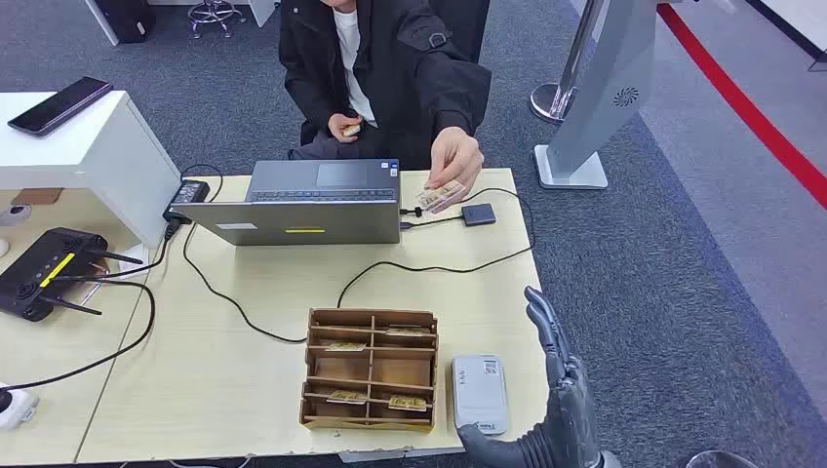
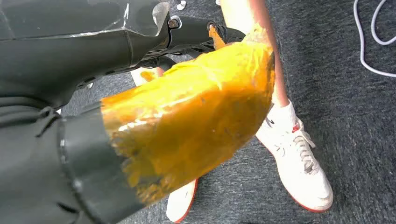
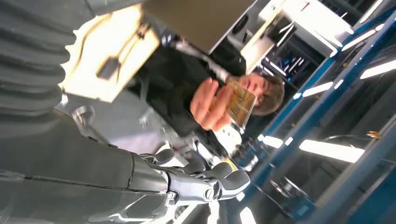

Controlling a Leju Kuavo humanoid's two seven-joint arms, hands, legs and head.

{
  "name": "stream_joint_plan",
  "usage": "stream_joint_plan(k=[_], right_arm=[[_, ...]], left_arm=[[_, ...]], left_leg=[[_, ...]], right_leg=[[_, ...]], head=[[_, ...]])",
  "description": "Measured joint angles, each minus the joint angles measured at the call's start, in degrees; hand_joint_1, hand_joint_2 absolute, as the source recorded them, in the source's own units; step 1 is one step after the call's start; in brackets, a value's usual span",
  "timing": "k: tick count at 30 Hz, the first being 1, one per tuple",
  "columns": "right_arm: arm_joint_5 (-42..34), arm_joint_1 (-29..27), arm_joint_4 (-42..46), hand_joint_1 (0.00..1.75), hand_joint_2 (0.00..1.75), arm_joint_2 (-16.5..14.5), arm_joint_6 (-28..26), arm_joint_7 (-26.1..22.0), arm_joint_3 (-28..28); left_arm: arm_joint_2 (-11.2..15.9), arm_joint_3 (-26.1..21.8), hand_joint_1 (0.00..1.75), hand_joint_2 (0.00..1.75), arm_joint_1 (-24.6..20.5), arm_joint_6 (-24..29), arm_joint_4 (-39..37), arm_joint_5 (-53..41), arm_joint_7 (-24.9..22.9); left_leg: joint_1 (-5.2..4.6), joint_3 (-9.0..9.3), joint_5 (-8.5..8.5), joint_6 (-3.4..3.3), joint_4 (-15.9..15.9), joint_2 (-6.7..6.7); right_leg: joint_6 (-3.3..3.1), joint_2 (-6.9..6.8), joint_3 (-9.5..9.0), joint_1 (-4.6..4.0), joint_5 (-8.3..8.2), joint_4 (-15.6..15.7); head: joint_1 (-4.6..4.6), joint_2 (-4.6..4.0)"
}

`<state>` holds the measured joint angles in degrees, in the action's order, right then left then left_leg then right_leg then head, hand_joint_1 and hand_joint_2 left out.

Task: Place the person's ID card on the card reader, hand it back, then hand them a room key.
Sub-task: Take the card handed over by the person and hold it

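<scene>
Card (image 1: pixel 440 198) held out over the desk's (image 1: pixel 244 390) far edge by a seated person's hand (image 1: pixel 455 161); the robot's right hand (image 1: pixel 558 390), fingers straight and apart, empty, waits well short, the card ahead and slightly leftward.

An office: grey carpet (image 1: pixel 683 292), pale desk (image 1: pixel 244 390) with laptop (image 1: pixel 302 205), router (image 1: pixel 44 273), cables.
</scene>
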<state>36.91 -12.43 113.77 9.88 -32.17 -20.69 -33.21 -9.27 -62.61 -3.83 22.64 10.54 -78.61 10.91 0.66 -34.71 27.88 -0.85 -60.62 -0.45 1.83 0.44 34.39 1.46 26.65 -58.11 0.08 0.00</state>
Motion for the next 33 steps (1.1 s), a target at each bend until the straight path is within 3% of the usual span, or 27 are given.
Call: stream_joint_plan(k=[5, 13, 24, 33], right_arm=[[5.00, 1.12, -0.24, 0.00, 1.75, -0.01, -0.26, 1.32, 1.79], [21.86, 3.65, -1.55, 0.00, 1.75, -0.28, -3.92, 7.16, 5.33], [46.46, 7.19, -3.83, 0.00, 1.75, -1.92, -4.90, 16.27, 9.28], [51.25, 10.11, -6.69, 0.00, 1.75, -2.08, -4.91, 20.85, 9.84]], left_arm=[[0.00, 0.31, 0.00, 0.00, -0.04, -0.17, 0.00, -0.48, 0.00], [0.00, 1.32, 0.00, 0.00, -0.09, -0.46, 0.00, -1.85, -0.31], [-0.05, 2.75, 0.00, 0.00, -0.24, -0.95, 0.00, -3.51, -0.79], [-0.26, 3.85, 0.00, 0.00, -0.53, -1.45, 0.00, -4.20, -1.23]], left_leg=[[0.00, 0.00, 0.00, 0.00, 0.00, 0.00], [0.00, 0.01, 0.00, 0.00, 0.00, 0.00], [0.00, 0.01, -0.01, 0.00, 0.00, 0.00], [0.00, 0.02, -0.02, -0.01, 0.00, 0.00]], right_leg=[[0.00, 0.00, 0.00, 0.00, 0.00, 0.00], [-0.01, 0.00, 0.00, 0.00, -0.01, 0.00], [-0.02, 0.00, -0.01, 0.00, -0.01, 0.00], [-0.01, 0.00, -0.01, 0.00, -0.02, 0.00]], head=[[-0.01, 0.00], [-0.01, 0.00], [-0.01, 0.00], [-0.01, 0.00]])
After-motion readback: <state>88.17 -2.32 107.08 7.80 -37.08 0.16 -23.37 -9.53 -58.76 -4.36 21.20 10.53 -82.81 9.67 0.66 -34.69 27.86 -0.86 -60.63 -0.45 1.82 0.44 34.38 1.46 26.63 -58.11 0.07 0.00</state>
